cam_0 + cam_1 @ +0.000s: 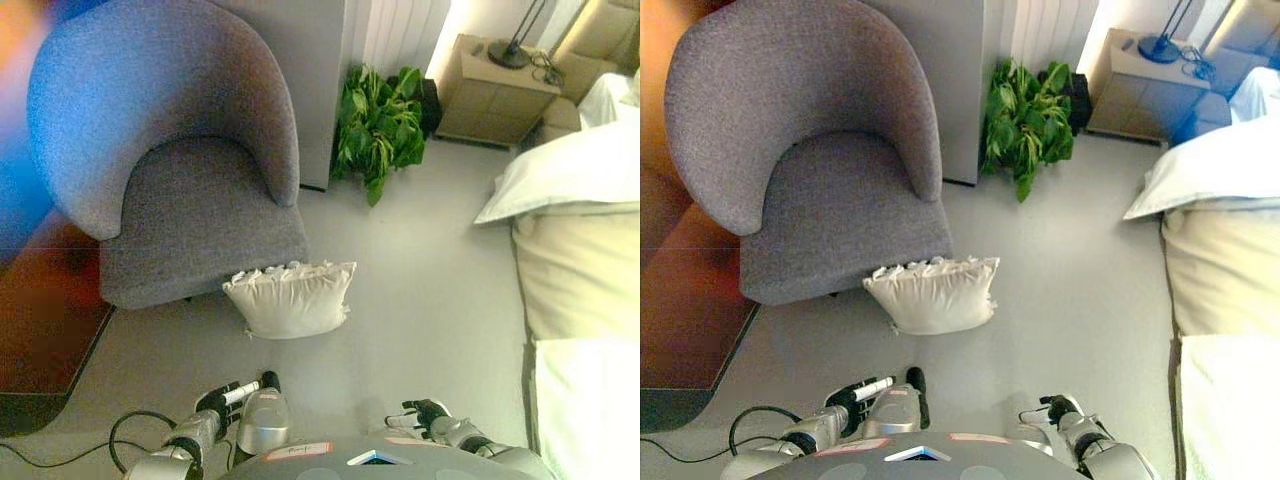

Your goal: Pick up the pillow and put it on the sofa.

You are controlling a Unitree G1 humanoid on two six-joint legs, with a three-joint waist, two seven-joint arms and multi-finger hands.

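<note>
left hand (pixel 862 393): low at the near edge, fingers loosely straight, holding nothing
right hand (pixel 1058 410): low at the near edge, fingers relaxed and apart, empty
pillow (pixel 291 298): white, on the floor (pixel 430 300) ahead of both hands, nearer the left hand, touching the sofa's front edge
sofa (pixel 170 160): grey, round-backed, beyond the pillow, ahead and left of the left hand
bed (pixel 575 270): ahead and right of the right hand
plant (pixel 378 128): far ahead, beside the sofa
nightstand (pixel 495 95): farthest, right of the plant
</note>
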